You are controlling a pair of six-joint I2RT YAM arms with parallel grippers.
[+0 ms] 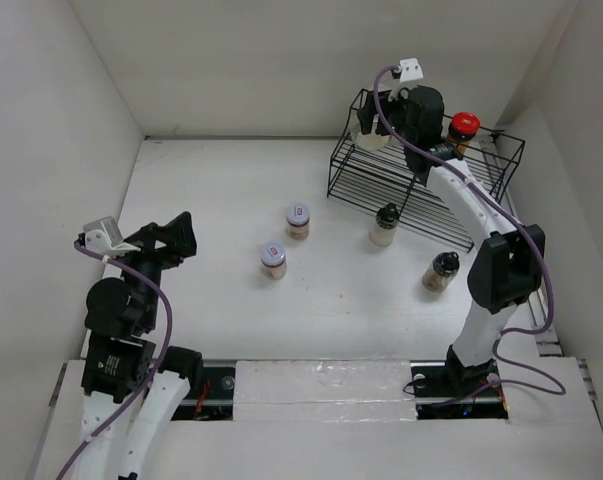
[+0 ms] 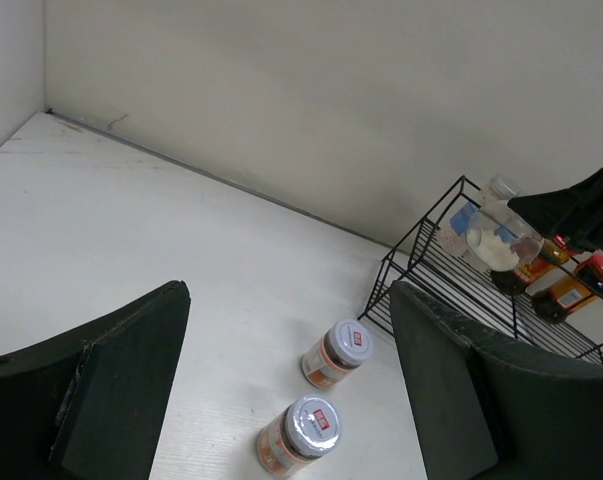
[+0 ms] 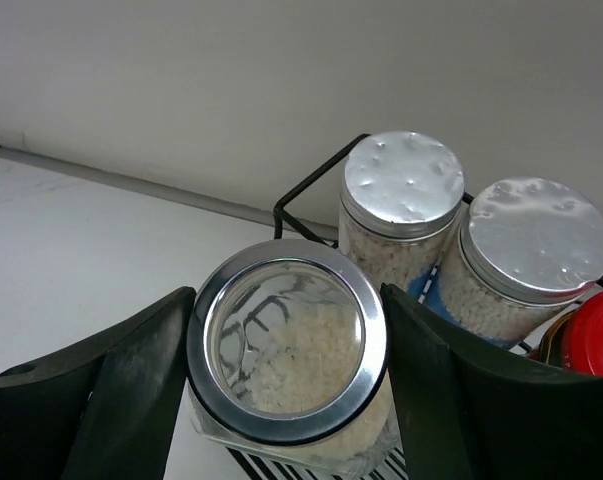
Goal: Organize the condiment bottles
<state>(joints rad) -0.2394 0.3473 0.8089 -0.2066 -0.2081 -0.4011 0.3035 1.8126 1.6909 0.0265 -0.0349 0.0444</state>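
My right gripper (image 3: 286, 305) is shut on a clear glass jar (image 3: 286, 345) of white grains with a silver-rimmed lid, at the left end of the black wire rack (image 1: 421, 190). Close behind it on the rack stand two silver-lidded shakers (image 3: 401, 200) (image 3: 533, 255) and a red-lidded jar (image 1: 464, 127). On the table two white-lidded jars (image 1: 298, 220) (image 1: 273, 258) stand together, with two black-capped shakers (image 1: 385, 223) (image 1: 441, 271) nearer the rack. My left gripper (image 1: 184, 240) hangs open and empty at the table's left side, facing the white-lidded jars (image 2: 337, 352) (image 2: 299, 433).
White walls enclose the table on the left, back and right. The rack fills the back right corner, and its lower shelf (image 1: 381, 185) holds nothing that I can see. The right arm (image 1: 481, 260) reaches up past the nearer black-capped shaker.
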